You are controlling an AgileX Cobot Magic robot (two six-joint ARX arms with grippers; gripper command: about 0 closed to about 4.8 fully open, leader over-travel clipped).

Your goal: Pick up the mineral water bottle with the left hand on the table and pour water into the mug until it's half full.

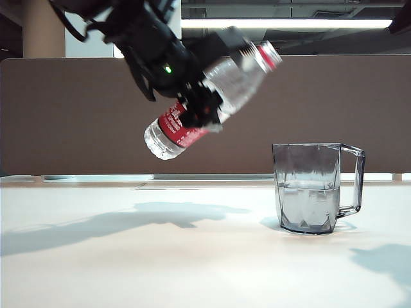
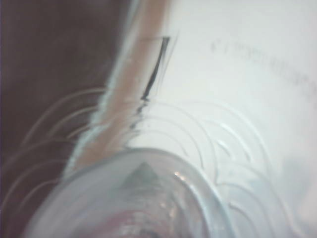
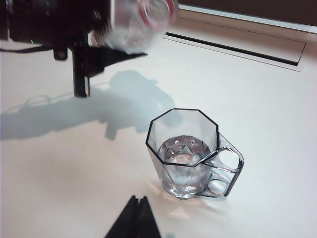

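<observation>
My left gripper (image 1: 204, 106) is shut on the mineral water bottle (image 1: 239, 78) and holds it in the air, up and to the left of the mug (image 1: 309, 186). The bottle is tilted, its red-ringed neck pointing up and right and its base lower left. No stream of water shows. The smoky grey mug stands on the white table (image 1: 128, 269), roughly half full of water. In the left wrist view the ribbed bottle (image 2: 141, 196) fills the lower part of the picture and hides the fingers. In the right wrist view my right gripper (image 3: 137, 199) is shut and empty, on the near side of the mug (image 3: 183, 148); the bottle (image 3: 141, 20) hangs beyond.
A brown partition (image 1: 77, 115) runs behind the table's far edge. A long dark slot (image 3: 233, 47) lies in the table near that edge. The arm and bottle cast shadows (image 1: 160, 215) left of the mug.
</observation>
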